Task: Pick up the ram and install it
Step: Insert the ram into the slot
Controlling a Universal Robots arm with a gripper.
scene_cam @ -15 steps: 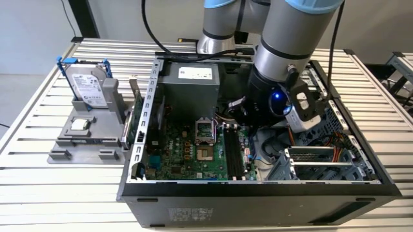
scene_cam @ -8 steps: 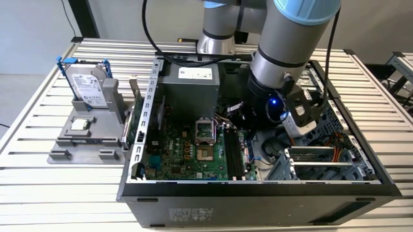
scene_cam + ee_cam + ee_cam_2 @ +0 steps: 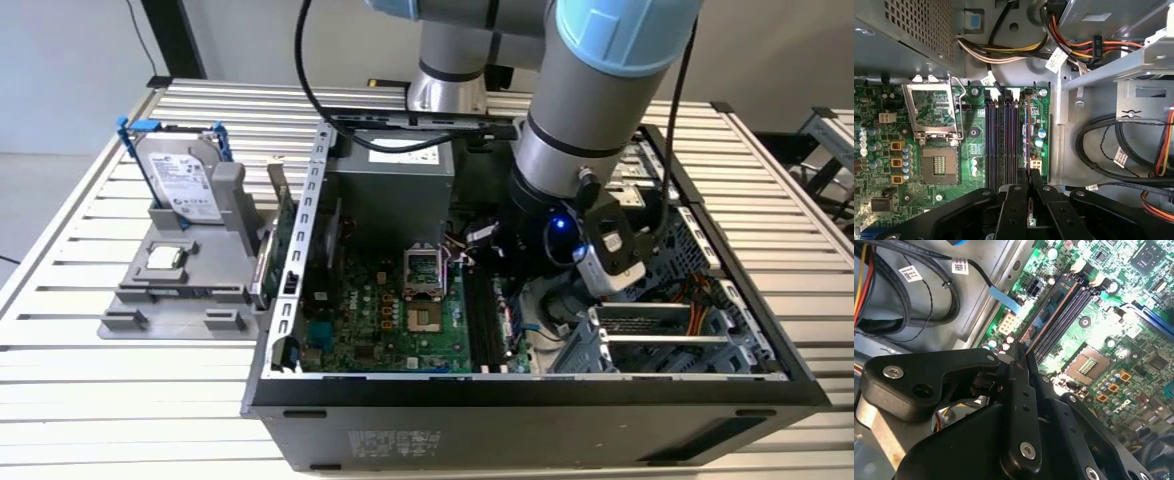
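Gripper [image 3: 1029,175] clamped on ram [image 3: 1026,131], beside slots [image 3: 1010,140] ahead of hand; insertion step, likely needs square, even press.

My arm [image 3: 587,110] slants steeply down from the top of the exterior view, and its grey forearm ends in a wrist [image 3: 554,240] where a blue light glows. My tool [image 3: 1029,186] points downward beneath it. In both wrist views its two black fingers [image 3: 1015,202] are drawn in close and almost parallel, pinching the thin ram [image 3: 1050,310] edge-on between their tips.
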